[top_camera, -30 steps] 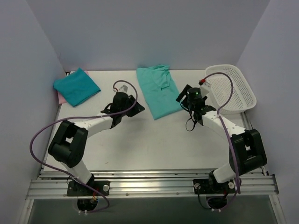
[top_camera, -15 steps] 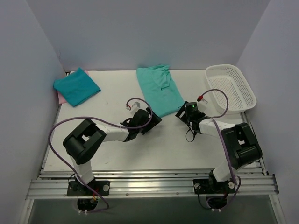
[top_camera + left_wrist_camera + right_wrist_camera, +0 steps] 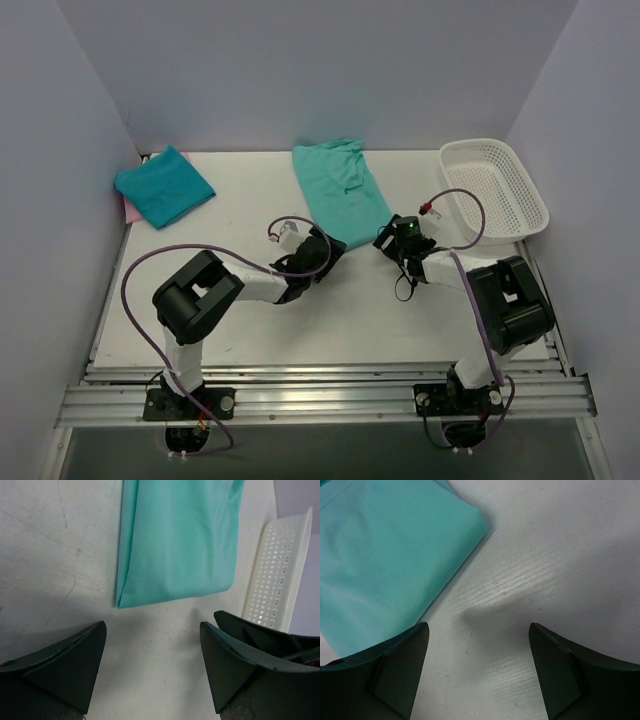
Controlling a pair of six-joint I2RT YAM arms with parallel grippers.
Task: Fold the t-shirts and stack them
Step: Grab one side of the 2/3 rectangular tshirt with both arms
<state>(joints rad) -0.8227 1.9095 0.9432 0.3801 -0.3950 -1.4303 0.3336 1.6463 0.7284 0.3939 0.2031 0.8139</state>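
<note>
Left pincer (image 3: 322, 252) and right pincer (image 3: 392, 236) hang spread at the lower corners of the centre tee (image 3: 340, 195); a shallow pinch could catch one layer, skewing the fold.

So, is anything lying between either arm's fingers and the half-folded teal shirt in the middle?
Nothing visible. Only bare table separates the open left fingers and right fingers from the teal shirt's near edge; the basket sits off to the side.
</note>
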